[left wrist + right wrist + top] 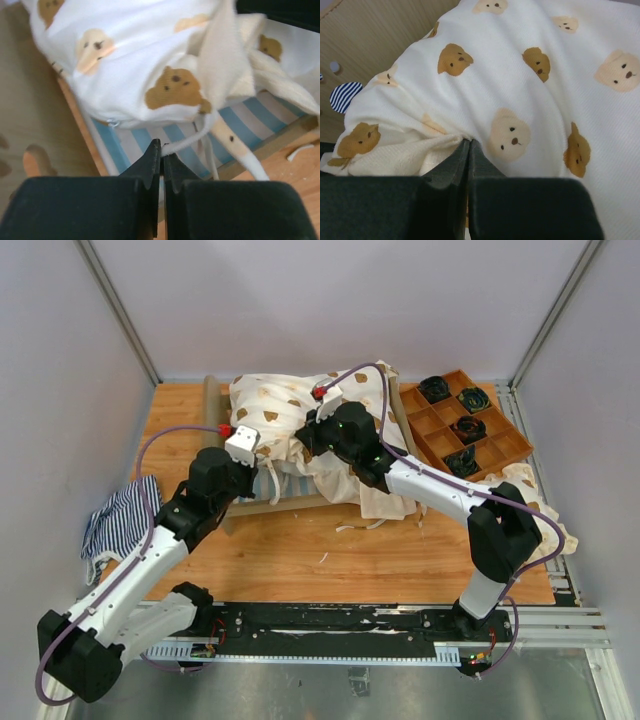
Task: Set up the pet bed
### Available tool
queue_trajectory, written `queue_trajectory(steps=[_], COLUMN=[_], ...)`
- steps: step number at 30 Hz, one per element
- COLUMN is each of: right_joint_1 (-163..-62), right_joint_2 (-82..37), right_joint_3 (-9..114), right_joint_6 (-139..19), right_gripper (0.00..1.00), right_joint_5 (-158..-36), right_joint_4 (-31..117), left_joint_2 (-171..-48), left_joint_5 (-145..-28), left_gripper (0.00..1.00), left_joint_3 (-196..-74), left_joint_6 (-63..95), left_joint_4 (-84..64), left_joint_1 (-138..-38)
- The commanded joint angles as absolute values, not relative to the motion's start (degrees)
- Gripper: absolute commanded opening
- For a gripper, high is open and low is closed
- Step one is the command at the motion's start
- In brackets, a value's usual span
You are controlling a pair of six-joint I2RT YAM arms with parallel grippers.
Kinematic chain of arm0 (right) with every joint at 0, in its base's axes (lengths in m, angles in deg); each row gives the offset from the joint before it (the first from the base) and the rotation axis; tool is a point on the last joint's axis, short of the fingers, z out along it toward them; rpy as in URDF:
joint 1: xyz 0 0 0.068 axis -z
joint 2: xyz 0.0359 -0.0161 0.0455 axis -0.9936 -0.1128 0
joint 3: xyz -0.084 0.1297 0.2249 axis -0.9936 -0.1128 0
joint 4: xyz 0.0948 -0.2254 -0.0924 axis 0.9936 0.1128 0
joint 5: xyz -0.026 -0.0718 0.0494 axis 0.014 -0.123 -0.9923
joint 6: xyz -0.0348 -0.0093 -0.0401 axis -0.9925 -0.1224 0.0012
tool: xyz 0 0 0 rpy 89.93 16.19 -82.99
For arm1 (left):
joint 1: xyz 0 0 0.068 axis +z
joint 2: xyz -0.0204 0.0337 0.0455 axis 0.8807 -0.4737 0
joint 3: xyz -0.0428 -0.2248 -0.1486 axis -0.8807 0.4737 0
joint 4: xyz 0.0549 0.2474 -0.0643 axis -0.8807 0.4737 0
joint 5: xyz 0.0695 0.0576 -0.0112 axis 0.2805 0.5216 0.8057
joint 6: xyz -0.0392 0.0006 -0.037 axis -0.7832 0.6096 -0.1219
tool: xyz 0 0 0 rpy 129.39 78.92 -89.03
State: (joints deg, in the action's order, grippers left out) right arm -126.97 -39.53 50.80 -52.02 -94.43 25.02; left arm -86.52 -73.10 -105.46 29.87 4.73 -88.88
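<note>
Left fingers (149, 167) pinch a cream tie (192, 137) just above the pet bed (290, 502). Right fingers (456, 165) clamp the bear-print cover (520, 75) heaped on it.

Pale grey walls (60, 360), metal corner posts (118, 310), orange wooden tabletop (300, 550), grey metal sheet nearest (300, 695)

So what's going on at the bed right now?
Both arms are working at the light plywood pet bed with a blue-and-white striped mattress. The right gripper has its jaws shut on the bunched white bear-print bedding lying on it. The left gripper appears to pinch a thin white fabric tie hanging from that bedding. Nothing is spread flat yet.
</note>
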Motion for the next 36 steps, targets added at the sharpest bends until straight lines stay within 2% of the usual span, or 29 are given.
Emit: queue_trajectory(steps=[1,3,7,9,16,20,23,27,36], right_joint_1=[-125.7,-125.8,-125.8,-125.7,-126.5,-128.4,-131.0,-137.2,-146.1], right_joint_2=[-38.8,-38.9,-38.9,-38.6,-32.2,-26.9,-25.0,-25.3,-35.0], right_joint_3=[50.6,50.3,50.6,51.4,47.9,42.1,38.4,35.0,29.8], right_joint_6=[-51.1,-51.1,-51.2,-51.5,-54.3,-60.0,-66.3,-73.2,-87.0], right_gripper=[0.0,0.0,0.01,0.06,0.35,0.42,0.45,0.45,0.47], right_joint_5=[-97.2,-99.2,-101.7,-102.9,-104.9,-106.6,-108.2,-108.2,-110.6], right_joint_4=[23.0,23.2,24.4,26.3,28.9,24.9,22.0,18.4,0.8], left_joint_2=[-84.1,-82.2,-78.7,-78.3,-78.5,-77.7,-76.7,-77.6,-76.2], left_joint_5=[-58.5,-55.2,-55.7,-54.6,-53.1,-56.0,-59.3,-54.6,-60.3], left_gripper=[0.0,0.0,0.0,0.0,0.0,0.0,0.0,0.01,0.0], left_joint_3=[-107.3,-106.8,-103.8,-102.8,-101.2,-100.6,-99.0,-98.6,-99.4], left_joint_6=[25.7,23.6,20.8,19.6,17.6,14.0,11.6,8.2,1.3], left_joint_4=[8.3,9.8,10.4,11.0,10.6,10.0,8.6,10.2,11.9], left_joint_1=[-89.1,-89.2,-89.1,-89.1,-89.1,-89.1,-89.1,-88.9,-84.3])
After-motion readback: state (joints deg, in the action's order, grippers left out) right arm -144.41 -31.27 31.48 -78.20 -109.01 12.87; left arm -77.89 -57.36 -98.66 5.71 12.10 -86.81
